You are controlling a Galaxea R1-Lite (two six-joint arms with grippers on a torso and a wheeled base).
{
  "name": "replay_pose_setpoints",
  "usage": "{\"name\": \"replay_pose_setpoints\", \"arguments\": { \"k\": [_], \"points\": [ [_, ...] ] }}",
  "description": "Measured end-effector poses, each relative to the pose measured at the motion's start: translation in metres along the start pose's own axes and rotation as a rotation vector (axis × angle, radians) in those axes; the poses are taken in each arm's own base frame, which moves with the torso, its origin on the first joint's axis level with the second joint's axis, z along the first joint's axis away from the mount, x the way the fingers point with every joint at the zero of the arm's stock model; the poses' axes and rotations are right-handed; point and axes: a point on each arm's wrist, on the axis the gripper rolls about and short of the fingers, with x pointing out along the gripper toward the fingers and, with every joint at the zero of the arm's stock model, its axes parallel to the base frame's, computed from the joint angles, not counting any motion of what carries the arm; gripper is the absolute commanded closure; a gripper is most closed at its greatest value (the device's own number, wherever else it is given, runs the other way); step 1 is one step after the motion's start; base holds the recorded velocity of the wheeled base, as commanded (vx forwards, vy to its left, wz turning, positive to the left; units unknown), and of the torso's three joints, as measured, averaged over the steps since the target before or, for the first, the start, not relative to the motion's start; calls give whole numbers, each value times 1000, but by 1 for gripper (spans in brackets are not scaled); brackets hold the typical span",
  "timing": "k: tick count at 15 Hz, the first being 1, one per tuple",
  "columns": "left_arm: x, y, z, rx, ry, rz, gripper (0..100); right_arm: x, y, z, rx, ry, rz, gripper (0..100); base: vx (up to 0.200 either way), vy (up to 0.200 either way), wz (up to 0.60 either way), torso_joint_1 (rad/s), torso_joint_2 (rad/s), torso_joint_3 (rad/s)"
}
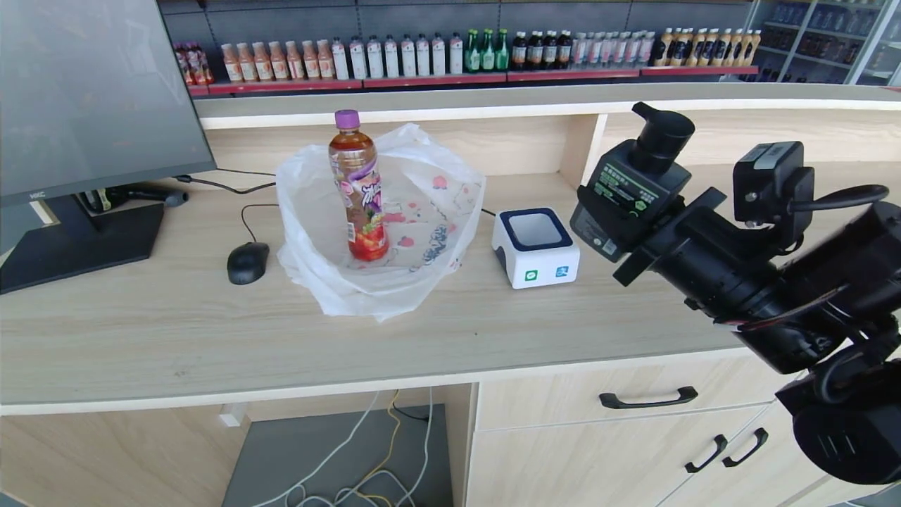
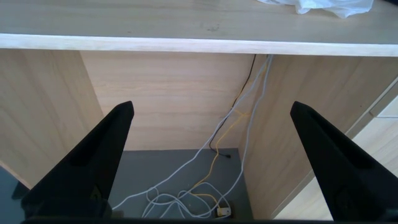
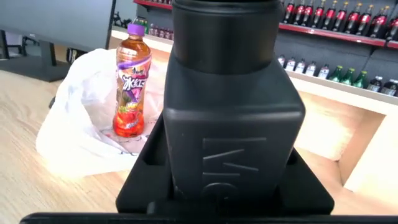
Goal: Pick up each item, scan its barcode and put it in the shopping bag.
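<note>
A black square bottle (image 1: 630, 186) with a round cap is tilted in the air just right of the white barcode scanner (image 1: 535, 246), label side towards it. My right gripper (image 1: 658, 236) is shut on the bottle; in the right wrist view the bottle (image 3: 230, 124) sits between the fingers (image 3: 146, 186). A white plastic shopping bag (image 1: 310, 211) lies open on the counter with a purple-capped tea bottle (image 1: 359, 190) standing upright inside it. The tea bottle (image 3: 132, 87) and the bag (image 3: 74, 137) are to the left of the black bottle. My left gripper (image 2: 214, 162) hangs open in front of the counter edge, empty.
A monitor (image 1: 91, 91) stands at the back left, a black mouse (image 1: 247, 262) left of the bag. The wooden counter (image 1: 176, 338) has drawers (image 1: 647, 401) under its right half and loose cables (image 2: 205, 186) in the recess. Shelves of bottles (image 1: 436, 53) line the back.
</note>
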Motion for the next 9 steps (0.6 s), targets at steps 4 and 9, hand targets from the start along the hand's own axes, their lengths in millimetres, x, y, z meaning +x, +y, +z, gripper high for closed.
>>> {"name": "replay_pose_setpoints", "arguments": {
  "k": [4, 9],
  "points": [
    [0, 0, 0, -1, 0, 0, 0, -7, -13, -3, 0, 22, -41, 100, 0, 0, 0, 0, 0, 0],
    [0, 0, 0, -1, 0, 0, 0, -15, 5, -10, 213, 94, -206, 100, 0, 0, 0, 0, 0, 0]
  ]
}}
